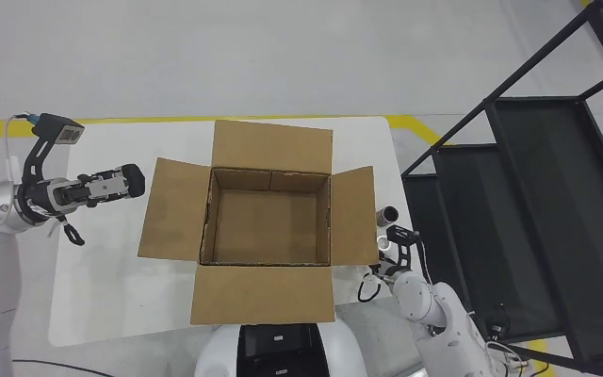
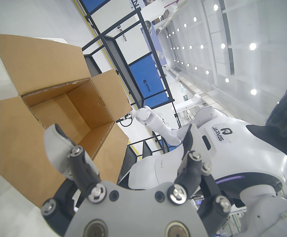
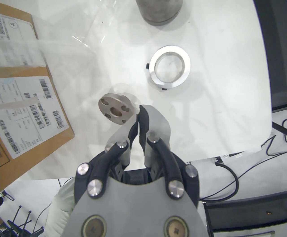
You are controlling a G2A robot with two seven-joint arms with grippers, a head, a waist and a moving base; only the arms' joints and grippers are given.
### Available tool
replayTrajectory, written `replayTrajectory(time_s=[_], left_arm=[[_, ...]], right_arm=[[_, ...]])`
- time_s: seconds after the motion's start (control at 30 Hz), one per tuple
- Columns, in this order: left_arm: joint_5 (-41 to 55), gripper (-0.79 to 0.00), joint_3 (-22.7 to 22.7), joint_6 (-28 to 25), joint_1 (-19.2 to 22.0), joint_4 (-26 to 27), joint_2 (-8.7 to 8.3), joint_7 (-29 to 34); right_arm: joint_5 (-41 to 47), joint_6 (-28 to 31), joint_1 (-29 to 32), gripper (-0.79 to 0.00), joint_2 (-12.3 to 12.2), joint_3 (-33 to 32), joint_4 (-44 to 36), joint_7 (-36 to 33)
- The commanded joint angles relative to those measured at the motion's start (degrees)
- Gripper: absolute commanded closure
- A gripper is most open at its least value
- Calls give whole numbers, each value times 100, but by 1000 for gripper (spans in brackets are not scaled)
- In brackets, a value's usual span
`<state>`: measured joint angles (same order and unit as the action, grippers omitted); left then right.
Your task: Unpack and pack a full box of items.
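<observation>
**Cardboard box** [image 1: 270, 226]: placed at the middle of the white tabletop [image 1: 104, 302]. All four flaps are folded outward and the bare cardboard floor is seen inside.

**Left gripper** [image 2: 122, 134]: held beside the box's left flap, apart from it and pointed toward the box. The fingers [image 2: 56, 143] are spread wide, and nothing is held between them.

**Right gripper** [image 3: 139, 121]: held low over the tabletop's right front corner, beside the box's right flap. The fingers [image 3: 157, 121] are pressed together with the pads meeting. Whether any film is pinched between them cannot be told.

**Flanged metal disc** [image 3: 115, 111]: drilled with holes and lying just beside the right fingertips.

**Metal ring collar** [image 3: 170, 67]: lying flat on the tabletop, beyond the disc.

**Grey cylinder** [image 3: 159, 10]: standing beyond the collar.

**Clear plastic film** [image 3: 67, 40]: lying across the tabletop and over a labelled cardboard panel [image 3: 29, 107].
</observation>
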<state>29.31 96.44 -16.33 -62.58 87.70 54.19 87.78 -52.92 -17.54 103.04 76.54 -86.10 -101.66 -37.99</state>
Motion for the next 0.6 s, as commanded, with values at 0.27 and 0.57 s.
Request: replayTrajectory(time_s=[0.27, 0.57], left_arm=[[0, -785, 0, 0, 0, 0, 0, 0], [0, -785, 0, 0, 0, 0, 0, 0]], right_arm=[[144, -100, 39, -785, 0, 24, -211, 200], [97, -85, 202, -785, -23, 34, -480, 274]])
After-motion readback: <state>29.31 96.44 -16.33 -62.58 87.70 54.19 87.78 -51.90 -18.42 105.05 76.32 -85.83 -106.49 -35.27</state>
